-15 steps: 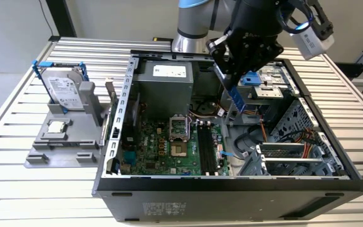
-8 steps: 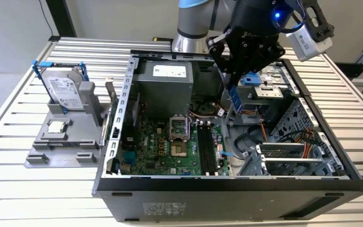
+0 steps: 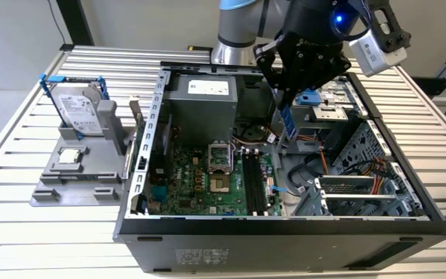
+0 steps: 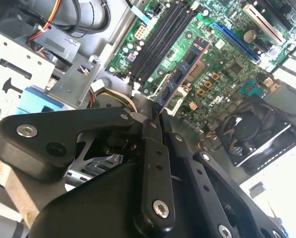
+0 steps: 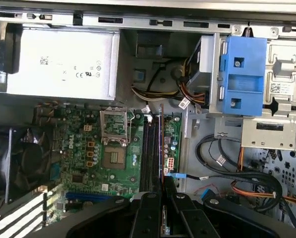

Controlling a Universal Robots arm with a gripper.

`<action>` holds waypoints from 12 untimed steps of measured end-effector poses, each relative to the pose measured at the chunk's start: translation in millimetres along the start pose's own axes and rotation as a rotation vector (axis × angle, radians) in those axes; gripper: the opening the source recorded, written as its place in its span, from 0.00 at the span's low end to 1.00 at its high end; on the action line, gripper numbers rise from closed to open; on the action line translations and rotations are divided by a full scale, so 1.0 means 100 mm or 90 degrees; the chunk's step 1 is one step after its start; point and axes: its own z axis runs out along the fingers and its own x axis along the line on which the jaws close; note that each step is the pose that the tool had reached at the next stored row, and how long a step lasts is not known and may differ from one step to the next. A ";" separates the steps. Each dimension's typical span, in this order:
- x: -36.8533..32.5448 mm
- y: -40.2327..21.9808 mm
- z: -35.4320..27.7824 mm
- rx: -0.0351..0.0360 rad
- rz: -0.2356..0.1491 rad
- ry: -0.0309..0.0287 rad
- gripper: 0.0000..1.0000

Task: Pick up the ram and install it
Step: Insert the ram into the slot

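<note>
**One ram stick held over the case**

Your tool point(image 3: 285, 103) gripped the ram point(image 3: 287, 125) by its upper edge, hanging upright above the open computer case point(image 3: 285, 235) on the desk point(image 3: 21, 232). In the exterior view it hung at about 1 o'clock from the black memory slots point(image 3: 252, 180), not seated in them.

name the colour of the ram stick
The ram is blue with black chips; the second wrist view shows it best.
</note>
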 end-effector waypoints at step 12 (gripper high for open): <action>0.001 -0.005 0.099 -0.0004 0.028 -0.0160 0.00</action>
